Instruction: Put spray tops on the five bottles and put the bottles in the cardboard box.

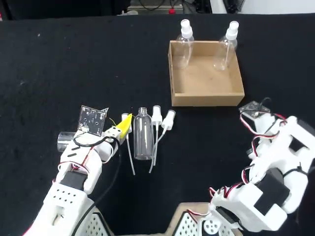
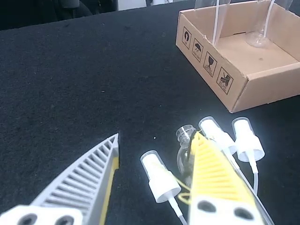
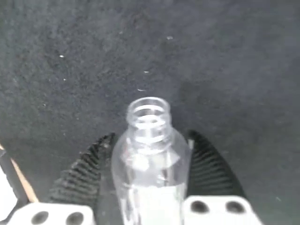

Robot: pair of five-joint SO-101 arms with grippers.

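At the table's (image 1: 59, 59) far side: cardboard box (image 1: 206, 98), holding first capped bottle (image 1: 185, 46) and second capped bottle (image 1: 226, 46), both upright.

Mid-table: bare bottle (image 1: 143, 135) lying flat, second spray top (image 1: 156, 115) and third spray top (image 1: 169, 119) just beside it.

Left gripper (image 2: 157, 140): fingers spread either side of first spray top (image 2: 159, 176), not closed on it.

Right gripper (image 3: 151, 137): fingers clamped on uncapped bottle (image 3: 149, 150).

Behind the left arm: clear item (image 1: 63, 140), likely the fifth bottle.

Tally, as judged: two done; three to cap and box.

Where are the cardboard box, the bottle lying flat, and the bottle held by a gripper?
cardboard box (image 1: 206, 100): high view, front wall.
lying bottle (image 1: 143, 135): high view, mid body.
held bottle (image 3: 149, 115): right wrist view, open neck.
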